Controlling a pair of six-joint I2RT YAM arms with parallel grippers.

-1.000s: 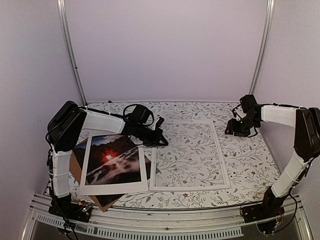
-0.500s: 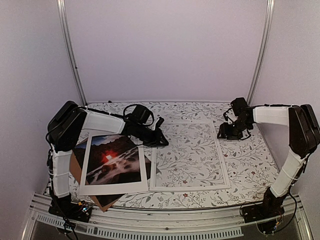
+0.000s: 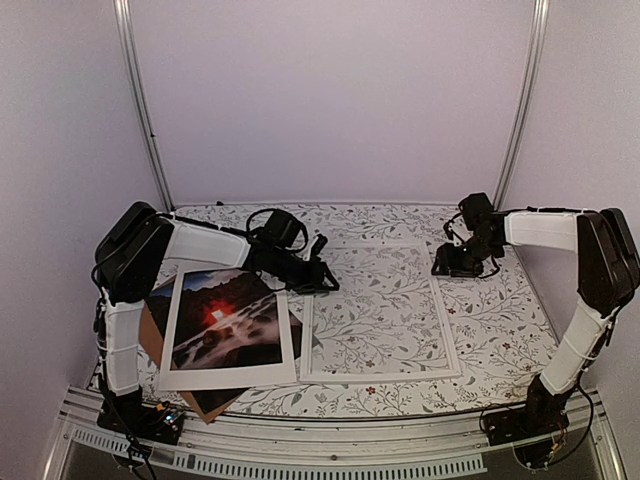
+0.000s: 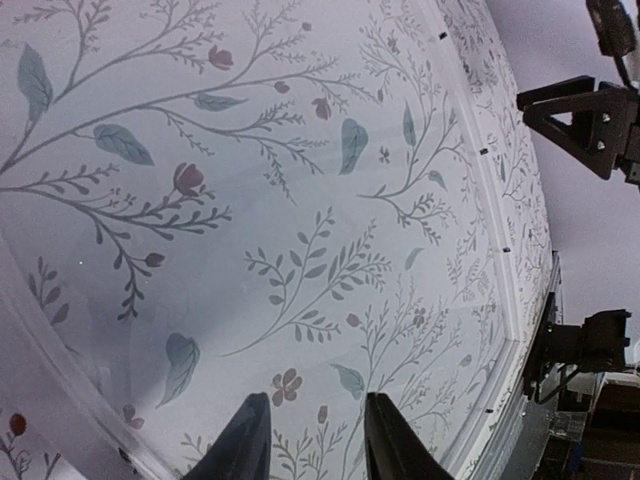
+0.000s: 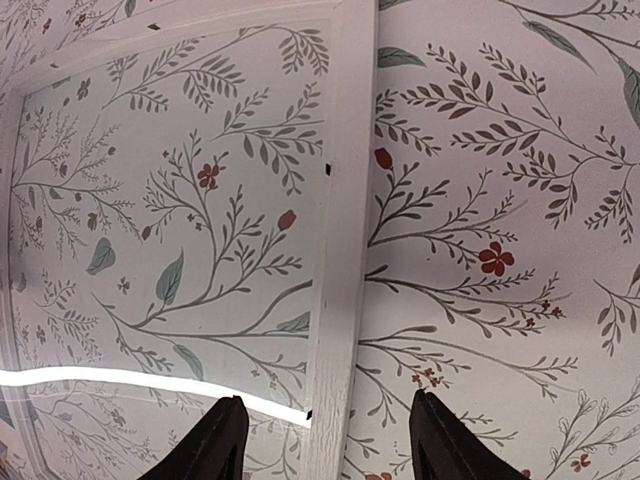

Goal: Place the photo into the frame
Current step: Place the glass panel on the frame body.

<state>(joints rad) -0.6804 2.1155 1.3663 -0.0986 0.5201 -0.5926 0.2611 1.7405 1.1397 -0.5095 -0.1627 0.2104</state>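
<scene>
The photo (image 3: 225,318), a dark landscape with a red-orange glow, lies at the left, bordered by the white mat (image 3: 172,340). The white frame (image 3: 380,377) lies flat in the middle, and the floral cloth shows through its pane. My left gripper (image 3: 328,285) is open and empty at the frame's upper left corner. In the left wrist view (image 4: 315,440) it hovers low over the pane, with the frame's rail (image 4: 508,290) beyond. My right gripper (image 3: 441,270) is open and empty. In the right wrist view (image 5: 330,445) its fingers straddle the frame's right rail (image 5: 345,250).
A brown backing board (image 3: 150,330) sticks out from under the mat at the left and front. The table has a floral cloth (image 3: 500,320). Metal posts stand at the back corners. The right gripper (image 4: 590,110) also shows in the left wrist view.
My right gripper has moved left and down from the table's right side to the frame's right rail. My left gripper has stayed in place and started to open.
</scene>
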